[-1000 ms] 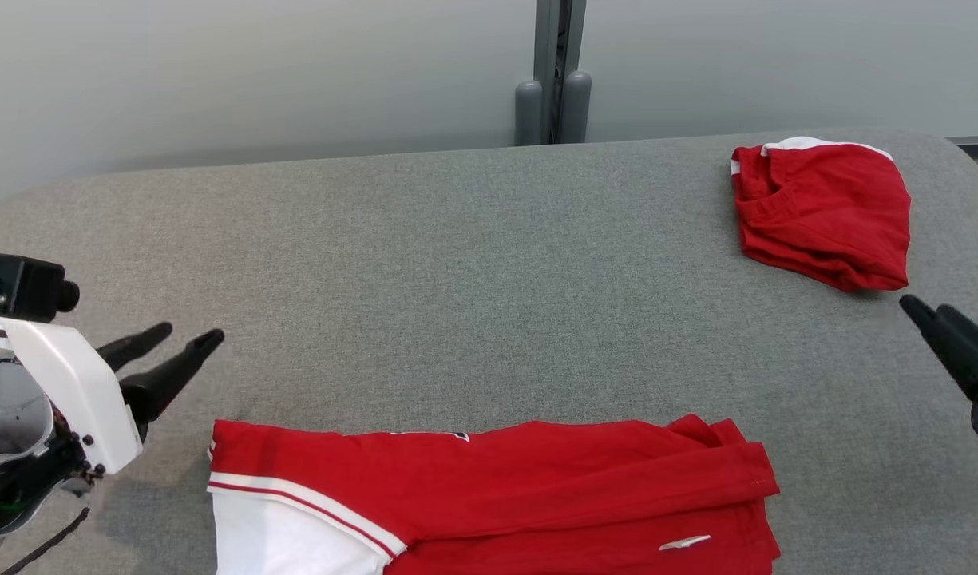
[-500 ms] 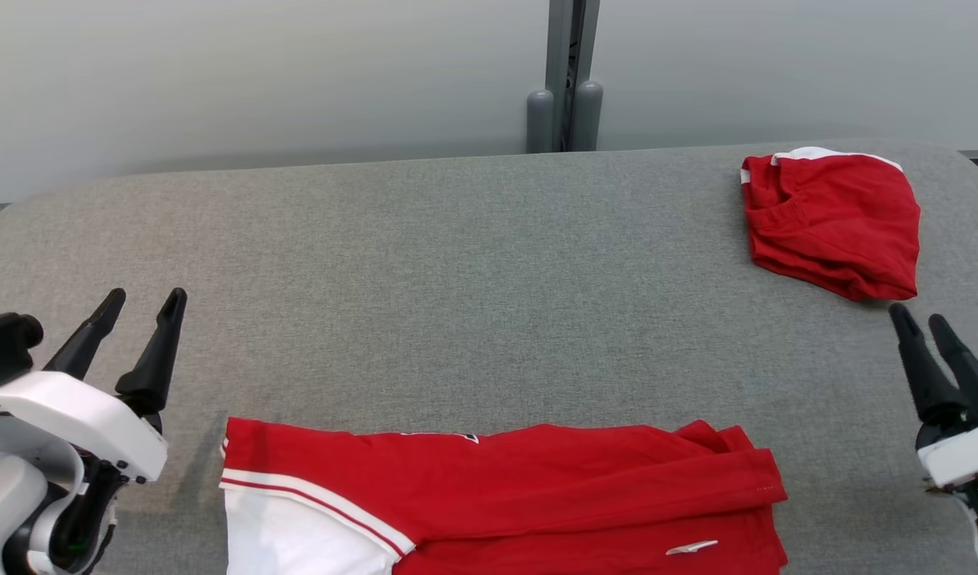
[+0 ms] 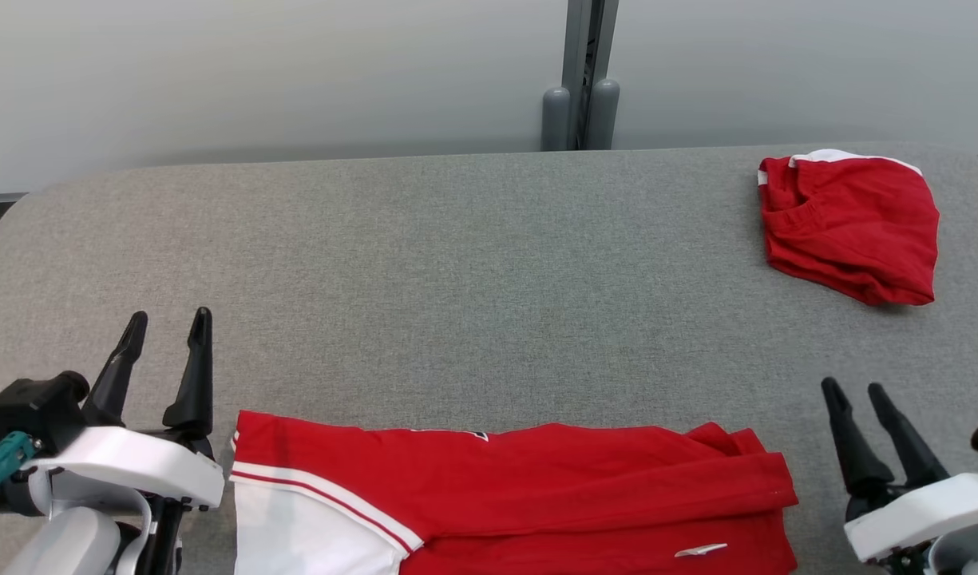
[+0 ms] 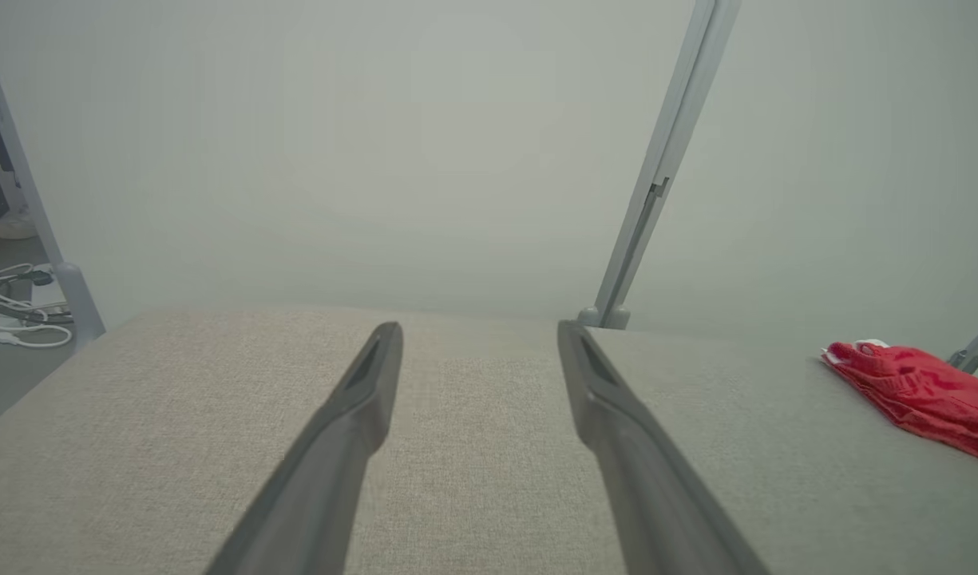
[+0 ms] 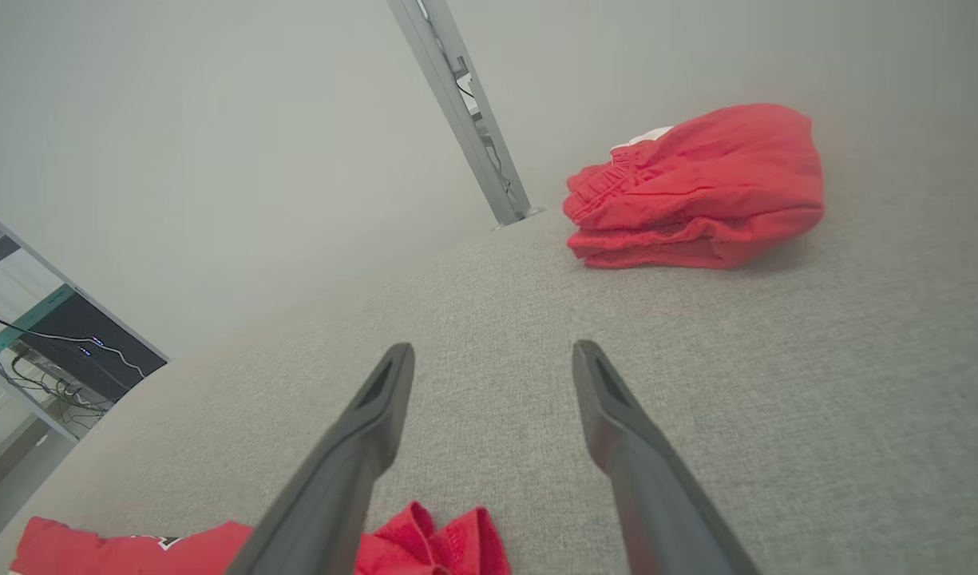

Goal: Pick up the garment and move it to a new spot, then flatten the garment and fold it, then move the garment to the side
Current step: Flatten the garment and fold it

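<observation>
A red garment (image 3: 520, 487) with a white panel and white stripe lies spread along the near edge of the grey table (image 3: 457, 279), partly cut off by the bottom of the head view. Its crumpled right end (image 5: 425, 543) shows low in the right wrist view. My left gripper (image 3: 169, 323) stands open just left of the garment, fingers pointing away from me and holding nothing. My right gripper (image 3: 856, 391) is open too, empty, just right of the garment's right edge. In the left wrist view the left gripper (image 4: 479, 329) hovers over bare table.
A second red garment (image 3: 852, 228), folded into a bundle with a white edge, lies at the table's far right corner, also seen as a bundle (image 5: 696, 192) and a bundle (image 4: 920, 391) in the wrist views. A grey post (image 3: 583, 76) stands behind the table. Cables (image 4: 13, 307) lie on the floor.
The head camera has shifted. The right gripper has drawn back toward me and both grippers have turned to point straight ahead, now flanking the spread garment. Both stay open. The garments have not moved.
</observation>
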